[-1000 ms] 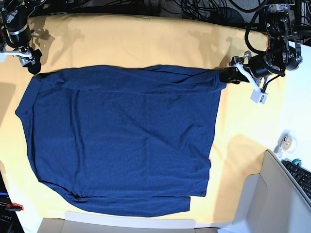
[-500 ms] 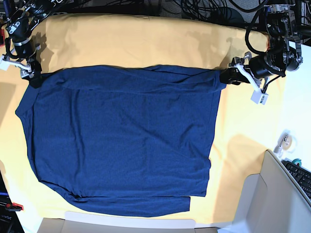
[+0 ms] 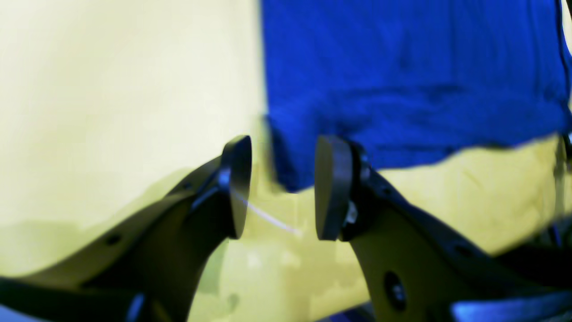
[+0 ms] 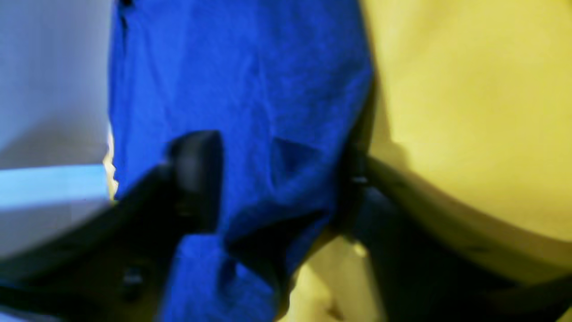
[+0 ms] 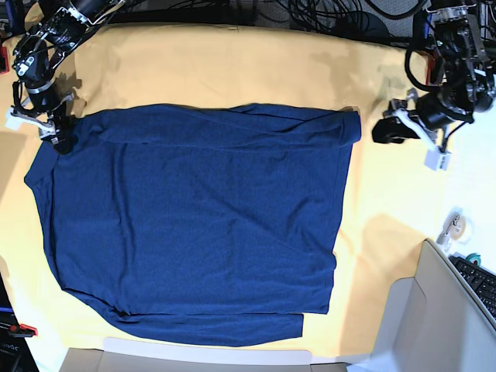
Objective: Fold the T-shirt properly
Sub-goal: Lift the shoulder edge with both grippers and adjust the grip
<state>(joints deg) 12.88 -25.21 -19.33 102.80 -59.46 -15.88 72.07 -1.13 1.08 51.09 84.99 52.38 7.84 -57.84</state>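
Blue shirt (image 5: 194,225) spread flat on the yellow cloth (image 5: 232,66), an arm at each top corner.

In the base view, the right gripper (image 5: 53,130) on the left straddles the shirt's corner, fabric bunched between its jaws, though a firm clamp cannot be told. On the right, the left gripper (image 5: 381,130) stands parted and empty, just off the shirt's other corner.

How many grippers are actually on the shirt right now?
1. The right gripper straddles a bunched corner of the T-shirt; the left gripper sits open, just off the opposite corner.
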